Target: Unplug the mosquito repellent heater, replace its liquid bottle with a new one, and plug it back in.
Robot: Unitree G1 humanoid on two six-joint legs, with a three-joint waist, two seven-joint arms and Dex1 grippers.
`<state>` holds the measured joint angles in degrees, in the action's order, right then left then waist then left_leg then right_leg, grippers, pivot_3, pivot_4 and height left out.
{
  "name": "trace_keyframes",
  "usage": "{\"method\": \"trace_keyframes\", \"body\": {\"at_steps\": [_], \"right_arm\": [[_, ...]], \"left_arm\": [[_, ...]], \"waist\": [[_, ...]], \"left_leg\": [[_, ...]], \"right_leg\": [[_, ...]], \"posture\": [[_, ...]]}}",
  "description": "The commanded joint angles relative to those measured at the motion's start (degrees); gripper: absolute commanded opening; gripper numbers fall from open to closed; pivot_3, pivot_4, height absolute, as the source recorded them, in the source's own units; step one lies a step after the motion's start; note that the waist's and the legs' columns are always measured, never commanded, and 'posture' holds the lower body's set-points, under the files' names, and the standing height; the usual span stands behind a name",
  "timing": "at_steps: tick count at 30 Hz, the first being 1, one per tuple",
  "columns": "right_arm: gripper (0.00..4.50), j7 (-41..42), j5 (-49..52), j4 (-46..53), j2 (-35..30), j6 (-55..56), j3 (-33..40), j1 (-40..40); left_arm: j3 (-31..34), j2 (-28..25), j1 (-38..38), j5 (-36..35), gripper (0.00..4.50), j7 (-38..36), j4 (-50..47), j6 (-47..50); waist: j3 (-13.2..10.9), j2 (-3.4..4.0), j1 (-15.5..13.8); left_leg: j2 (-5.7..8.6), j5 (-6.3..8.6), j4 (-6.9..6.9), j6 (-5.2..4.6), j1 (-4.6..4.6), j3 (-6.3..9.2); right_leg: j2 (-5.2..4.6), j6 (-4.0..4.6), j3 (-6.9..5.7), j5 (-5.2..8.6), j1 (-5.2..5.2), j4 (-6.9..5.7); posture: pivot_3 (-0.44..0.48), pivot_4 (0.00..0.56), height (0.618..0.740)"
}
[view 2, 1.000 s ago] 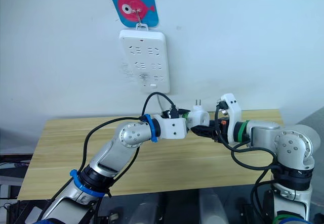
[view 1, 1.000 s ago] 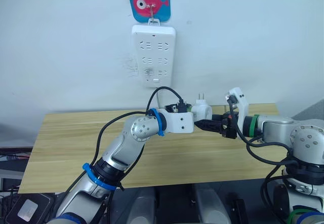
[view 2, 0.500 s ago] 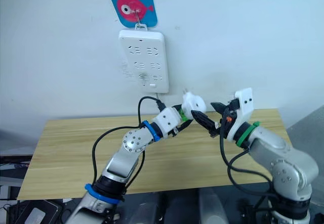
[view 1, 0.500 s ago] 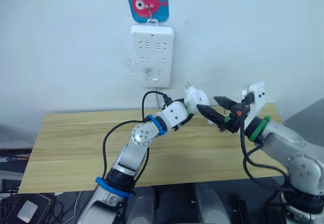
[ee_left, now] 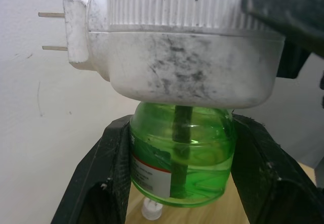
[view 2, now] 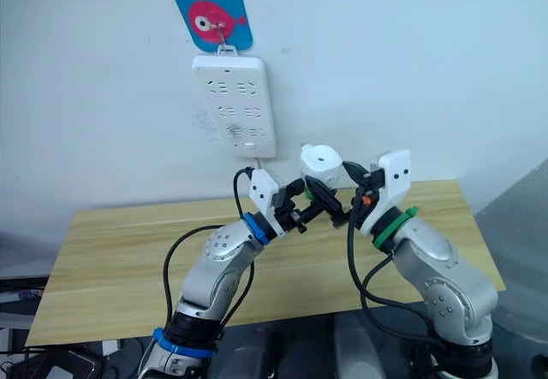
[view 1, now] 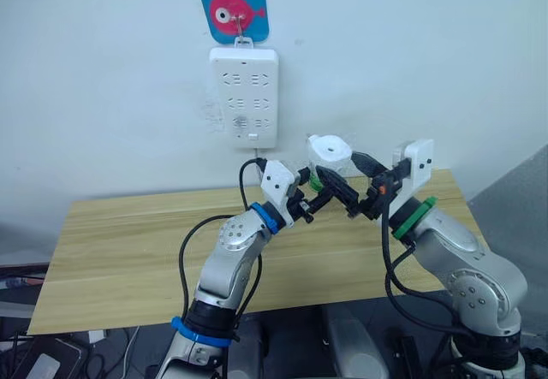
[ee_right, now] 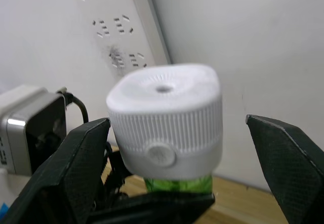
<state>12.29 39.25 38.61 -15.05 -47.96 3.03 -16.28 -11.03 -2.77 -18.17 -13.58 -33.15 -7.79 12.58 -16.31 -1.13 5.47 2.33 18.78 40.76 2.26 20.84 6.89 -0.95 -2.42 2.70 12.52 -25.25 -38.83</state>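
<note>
While the left gripper [view 1: 330, 192] pinches the green bottle [ee_left: 182, 150] from both sides, the mosquito repellent heater [view 1: 329, 151] sits on top of that bottle, high in the air above the wooden table [view 1: 128, 251]. A second ago the heater was lower down, but still well above the table, with both grippers meeting at it. Now the left arm has lifted it up and turned it so the round hole points up. It is nearer to the white power strip [view 1: 245, 97] on the wall, but still apart from it. The right gripper [view 1: 364, 186] has let go and its black fingers [ee_right: 76, 168] stand wide open on either side of the heater, not touching it.

My guess is that the bottle is now on and the heater is on its way back to the strip to be plugged in.

The left wrist view shows things the head views cannot: the two metal prongs [ee_left: 50, 31] stick out sideways toward the wall, the wick runs up through the green liquid, and a small white cap [ee_left: 151, 210] lies on the table below. The right wrist view shows the hole in the top of the heater and the strip's sockets behind it.
</note>
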Motion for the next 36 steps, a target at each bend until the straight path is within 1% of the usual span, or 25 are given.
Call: {"method": "trace_keyframes", "body": {"at_steps": [1,2,8,11,12,13,14,21,23,25,28,30,33,36], "right_arm": [[4.50,0.12,-0.72,0.38,-0.05,1.91,-0.50,-0.61],[4.50,0.40,-1.06,0.08,-0.38,2.13,-0.81,-0.77],[4.50,0.82,-1.57,-1.23,-0.57,2.93,-1.62,-1.20],[3.88,0.61,-1.21,-1.55,-0.05,3.23,-1.53,-1.50],[3.59,0.60,-1.14,-1.65,0.06,3.33,-1.44,-1.54],[3.16,0.62,-1.13,-1.70,0.11,3.51,-1.34,-1.59],[3.06,0.61,-1.15,-1.74,0.17,3.70,-1.26,-1.63],[3.06,0.63,-1.42,-2.08,0.26,4.58,-1.23,-1.56],[3.06,0.66,-1.71,-2.07,0.07,4.78,-1.29,-1.23],[3.06,0.94,-2.17,-2.04,-0.36,5.17,-1.34,-0.79],[3.06,2.27,-4.04,-2.34,-1.83,6.90,-2.23,0.20],[3.06,3.02,-5.08,-2.99,-2.30,8.19,-2.52,1.03],[3.06,5.09,-8.58,-3.73,-4.79,10.54,-4.22,1.71],[3.06,6.99,-9.81,-4.17,-5.93,12.15,-4.81,2.17]], "left_arm": [[-1.12,0.37,-0.01,-0.48,2.30,0.66,-3.47,-0.31],[-1.17,0.36,0.07,-0.17,2.30,1.03,-3.51,-0.28],[-2.16,-0.15,0.42,0.46,2.30,1.80,-3.83,-0.59],[-2.39,-0.26,0.46,0.38,2.30,1.84,-3.96,-0.65],[-2.46,-0.28,0.42,0.36,2.30,1.89,-3.90,-0.70],[-2.40,-0.28,0.41,0.21,2.30,2.01,-3.89,-0.66],[-2.43,-0.33,0.41,0.12,2.30,2.08,-3.89,-0.65],[-2.54,-0.58,0.56,0.47,2.30,2.76,-3.76,-0.46],[-2.38,-1.55,1.20,0.03,3.02,1.78,-4.44,-0.68],[-1.58,-3.61,2.16,-0.47,3.54,0.55,-5.50,-0.69],[1.10,-7.87,4.73,-1.09,4.48,-0.35,-8.13,-0.74],[3.49,-11.01,7.89,-1.57,4.50,-0.65,-11.34,-0.49],[8.47,-14.23,12.13,-0.34,4.50,2.82,-14.95,0.55],[14.48,-17.11,13.06,-1.14,4.50,4.78,-17.58,0.97]], "waist": [[0.00,0.00,0.05],[0.00,0.00,0.04],[0.00,0.00,-0.02],[0.00,0.00,-0.11],[0.00,0.00,-0.13],[0.00,0.00,-0.15],[0.00,0.00,-0.15],[0.00,0.00,-0.15],[0.00,0.00,-0.15],[0.00,0.00,-0.10],[0.01,0.01,-0.09],[0.02,0.02,-0.07],[0.03,0.04,-0.29],[0.05,0.03,-0.64]], "left_leg": [[0.00,0.00,0.00,0.00,0.01,0.01],[0.01,0.00,0.00,0.00,0.01,0.01],[0.01,0.01,-0.03,-0.01,0.04,0.02],[0.01,0.01,-0.03,-0.01,0.04,0.04],[0.01,0.01,-0.03,-0.01,0.05,0.03],[0.00,0.01,-0.03,-0.01,0.05,0.03],[0.01,0.01,-0.03,-0.01,0.05,0.03],[0.01,0.01,-0.07,-0.01,0.06,0.04],[0.01,0.01,-0.08,-0.01,0.06,0.04],[-0.01,0.01,-0.12,-0.01,0.06,0.03],[-0.04,0.01,-0.20,0.00,0.06,0.06],[-0.06,0.01,-0.29,0.00,0.04,0.07],[-0.10,0.00,-0.43,0.01,0.02,0.09],[-0.09,-0.01,-0.58,0.03,0.03,0.18]], "right_leg": [[-0.01,0.06,0.00,-0.03,0.00,0.00],[-0.01,0.24,0.00,-0.14,-0.01,0.01],[-0.10,0.25,-0.01,-0.15,-0.02,0.08],[-0.10,0.24,-0.02,-0.15,-0.02,0.08],[-0.10,0.24,-0.01,-0.15,-0.02,0.09],[-0.10,0.24,-0.01,-0.15,-0.02,0.10],[-0.10,0.24,-0.01,-0.15,-0.01,0.11],[-0.11,0.23,-0.02,-0.14,-0.02,0.19],[-0.11,0.23,-0.01,-0.14,-0.02,0.21],[-0.11,0.23,-0.01,-0.14,-0.02,0.22],[-0.12,0.24,-0.03,-0.14,-0.05,0.25],[-0.12,0.24,-0.03,-0.14,-0.07,0.29],[-0.14,0.25,-0.04,-0.15,-0.10,0.33],[-0.18,0.25,-0.07,-0.15,-0.08,0.60]], "posture": [[-0.183,0.230,0.740],[-0.178,0.230,0.740],[-0.172,0.231,0.740],[-0.172,0.231,0.740],[-0.171,0.232,0.740],[-0.171,0.232,0.740],[-0.171,0.232,0.740],[-0.171,0.229,0.740],[-0.171,0.229,0.740],[-0.171,0.229,0.740],[-0.149,0.225,0.740],[-0.134,0.223,0.740],[-0.112,0.220,0.740],[-0.089,0.212,0.740]]}}
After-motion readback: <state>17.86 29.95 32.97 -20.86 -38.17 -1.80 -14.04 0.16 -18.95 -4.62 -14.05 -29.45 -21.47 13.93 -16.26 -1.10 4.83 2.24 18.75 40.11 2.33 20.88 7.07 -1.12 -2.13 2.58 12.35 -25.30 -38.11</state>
